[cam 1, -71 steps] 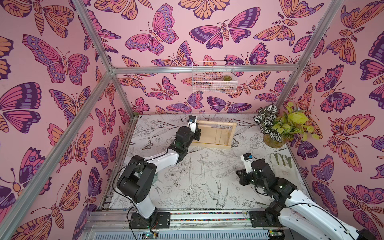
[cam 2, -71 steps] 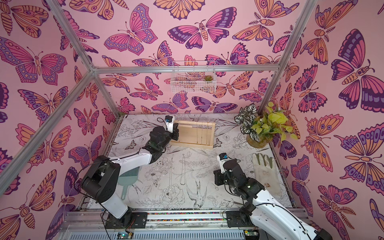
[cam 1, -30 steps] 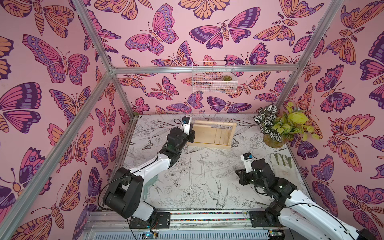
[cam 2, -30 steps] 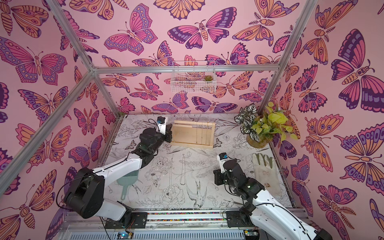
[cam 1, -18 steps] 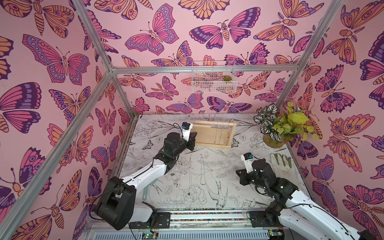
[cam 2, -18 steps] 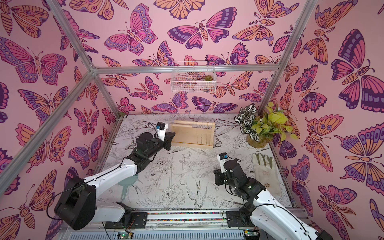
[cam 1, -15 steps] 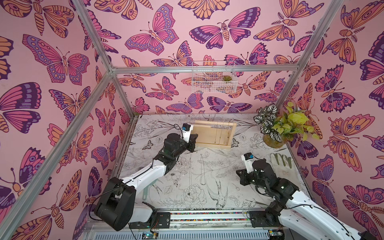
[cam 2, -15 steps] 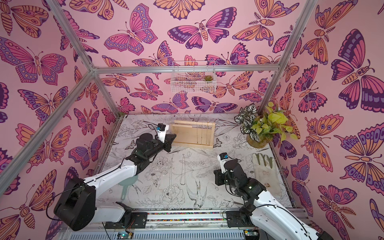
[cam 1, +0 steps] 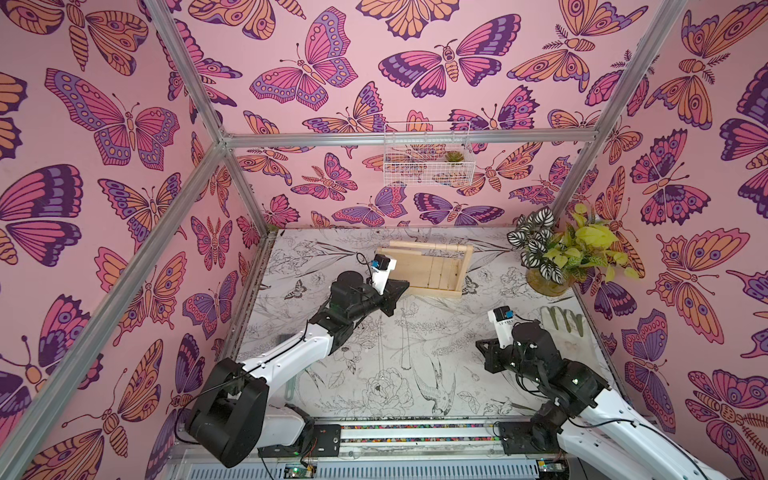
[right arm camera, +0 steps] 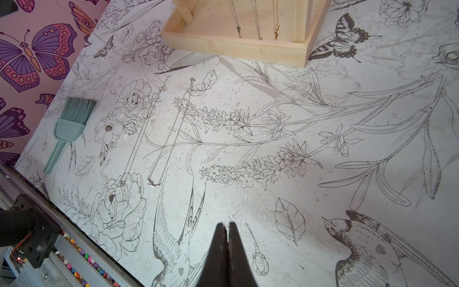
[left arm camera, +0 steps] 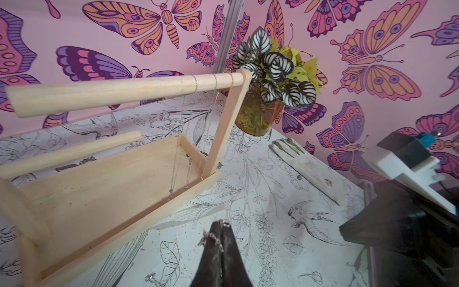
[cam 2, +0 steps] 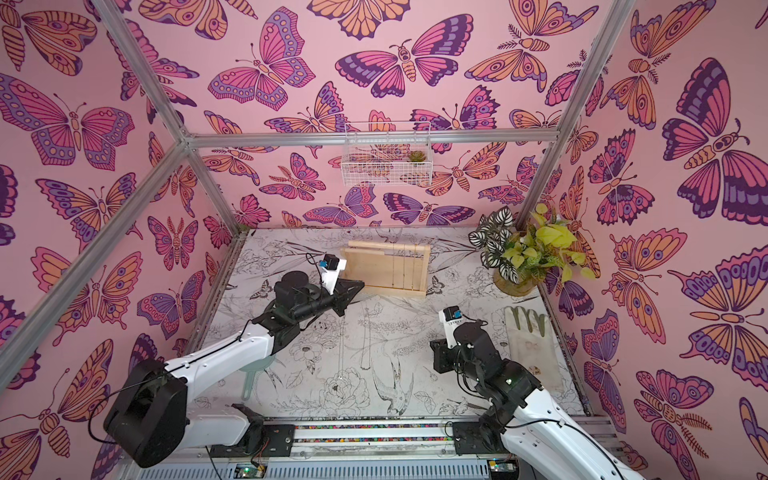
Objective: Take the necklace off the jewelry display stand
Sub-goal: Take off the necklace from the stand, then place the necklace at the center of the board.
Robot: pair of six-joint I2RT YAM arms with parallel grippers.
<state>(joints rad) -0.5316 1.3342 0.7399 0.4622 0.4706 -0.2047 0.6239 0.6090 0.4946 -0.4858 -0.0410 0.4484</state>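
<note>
The jewelry display stand (cam 1: pixel 411 270) (cam 2: pixel 372 270), of pale wood, stands upright at the far centre of the table (cam 1: pixel 440 386) with its base board flat on the surface. The left gripper (cam 1: pixel 404 286) (cam 2: pixel 360 285) (left arm camera: pixel 221 223) hangs above the table just beside the stand's near left corner, pointing right. In the left wrist view its jaws are pressed together and pinch a silver necklace (left arm camera: pixel 211 239), a short run of chain lying across the black fingers. The rest of that necklace is hidden under the gripper, and neither top view resolves it. The pinched chain is off the crossbar (left arm camera: pixel 124 89) and apart from the stand. Three chains (right arm camera: pixel 276 29) hang from the crossbar toward its right end, reaching down to the base board. Two necklaces (right arm camera: pixel 152 183) lie stretched out side by side on the table, nearer than the stand and between the two arms. The right gripper (cam 1: pixel 482 350) (right arm camera: pixel 226 225) hovers over the near right part of the table, well apart from the stand, jaws pressed together on nothing. A teal brush (right arm camera: pixel 70 124) lies at the left edge and a pale glove (cam 1: pixel 563 322) at the right edge. A potted plant (cam 1: pixel 557 253) occupies the far right corner. A white wire basket (cam 1: pixel 428 164) hangs on the far wall.
</note>
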